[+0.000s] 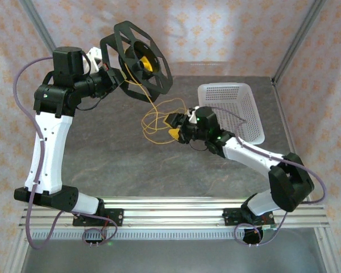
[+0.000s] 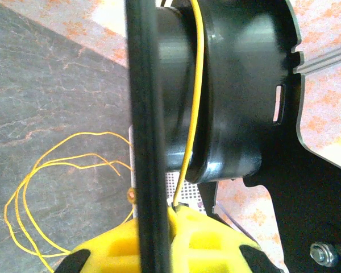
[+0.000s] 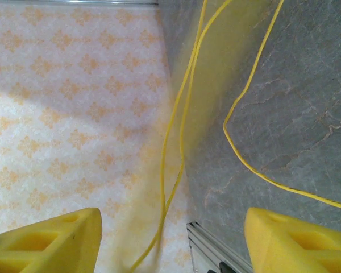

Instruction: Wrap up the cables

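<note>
Left gripper (image 1: 116,77) clamps the spool (image 1: 137,61) aloft; right gripper (image 1: 171,126) gapes wide, cable (image 1: 153,122) passing between its fingers; loose loops lie on the table (image 1: 102,153) below the spool.

The left arm (image 1: 45,142) rises steeply from its base, bends at the elbow and runs level behind its pincer. The left pincer (image 1: 118,77) is held high, its yellow fingers (image 2: 204,239) clamped on the rim of a spool (image 2: 142,114). The right arm (image 1: 256,156) folds at the elbow, its forearm stretched low behind its pincer. The right pincer (image 1: 172,126) gapes wide, with its fingers (image 3: 45,239) spread far apart.
</note>
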Tool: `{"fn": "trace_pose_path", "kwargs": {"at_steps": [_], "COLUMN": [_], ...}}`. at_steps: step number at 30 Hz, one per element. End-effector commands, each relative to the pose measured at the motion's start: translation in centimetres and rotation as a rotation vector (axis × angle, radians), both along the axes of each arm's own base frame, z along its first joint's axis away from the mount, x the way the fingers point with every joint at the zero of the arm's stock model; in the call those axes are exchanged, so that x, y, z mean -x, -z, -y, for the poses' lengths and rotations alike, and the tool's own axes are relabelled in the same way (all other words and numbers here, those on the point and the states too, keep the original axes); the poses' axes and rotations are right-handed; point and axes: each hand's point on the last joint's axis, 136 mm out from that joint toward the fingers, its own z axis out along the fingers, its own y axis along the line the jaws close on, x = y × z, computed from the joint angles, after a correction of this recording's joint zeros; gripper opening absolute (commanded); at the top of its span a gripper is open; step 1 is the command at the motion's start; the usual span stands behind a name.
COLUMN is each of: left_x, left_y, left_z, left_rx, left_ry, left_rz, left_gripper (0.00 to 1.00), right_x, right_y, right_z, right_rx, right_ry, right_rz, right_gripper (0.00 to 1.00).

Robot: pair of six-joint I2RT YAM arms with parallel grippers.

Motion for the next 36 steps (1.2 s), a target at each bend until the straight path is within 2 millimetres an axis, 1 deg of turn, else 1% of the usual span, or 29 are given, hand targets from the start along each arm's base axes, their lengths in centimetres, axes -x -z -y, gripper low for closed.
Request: {"fn": "trace_pose_path", "kwargs": {"at_steps": [1,3,5,6,7,9,10,13,15,18,21,24,26,28,32,36], "left_x": [1.2,1.5,1.7,1.8,1.9,2.2,2.4,3.2,3.7,4.4,5.4,6.3,6.9,7.4,9.1,11.3], "left_y": [-4.6,-4.6,-4.7,-4.7,-4.7,-4.6,-4.5,-4.2,-3.8,-3.0,-2.1,-1.0,-0.2,0.3,0.6,1.8], "left_z": [0.6,0.6,0.6,0.6,0.6,0.7,0.7,1.0,1.4,2.1,3.3,4.1,4.3,4.5,5.5,6.0], "left_rx": [0.009,0.010,0.011,0.011,0.009,0.006,0.004,-0.001,-0.002,-0.017,-0.055,-0.102,-0.131,-0.145,-0.165,-0.221], "left_ry": [0.050,0.055,0.058,0.059,0.061,0.069,0.075,0.101,0.131,0.179,0.241,0.289,0.308,0.330,0.393,0.461], "left_rz": [0.191,0.194,0.197,0.200,0.201,0.201,0.200,0.207,0.211,0.204,0.213,0.219,0.213,0.211,0.227,0.220], "left_gripper": [0.00,0.00,0.00,0.00,0.00,0.00,0.00,0.00,0.00,0.00,0.00,0.00,0.00,0.00,0.00,0.00], "right_x": [-2.0,-2.6,-3.1,-3.2,-3.5,-4.2,-4.6,-6.7,-8.2,-10.4,-11.8,-12.5,-12.8,-13.2,-14.1,-14.7], "right_y": [-2.6,-2.4,-2.3,-2.1,-2.0,-1.8,-1.7,-1.4,-1.8,-3.6,-5.7,-8.0,-8.9,-10.2,-10.7,-10.9], "right_z": [-0.3,-0.5,-0.8,-1.0,-1.0,-0.3,0.4,4.4,7.8,12.9,17.2,20.6,22.3,23.5,25.5,27.5], "right_rx": [-0.057,-0.052,-0.054,-0.054,-0.058,-0.052,-0.043,0.032,0.084,0.112,0.173,0.247,0.306,0.366,0.517,0.569], "right_ry": [0.046,0.051,0.051,0.049,0.055,0.078,0.097,0.196,0.268,0.384,0.491,0.578,0.625,0.659,0.703,0.754], "right_rz": [0.039,0.034,0.027,0.019,0.012,0.000,-0.004,-0.004,0.000,0.021,0.049,0.091,0.112,0.145,0.165,0.171], "right_gripper": [0.67,0.65,0.57,0.46,0.28,0.04,0.00,0.00,0.00,0.00,0.00,0.00,0.00,0.00,0.00,0.00]}}
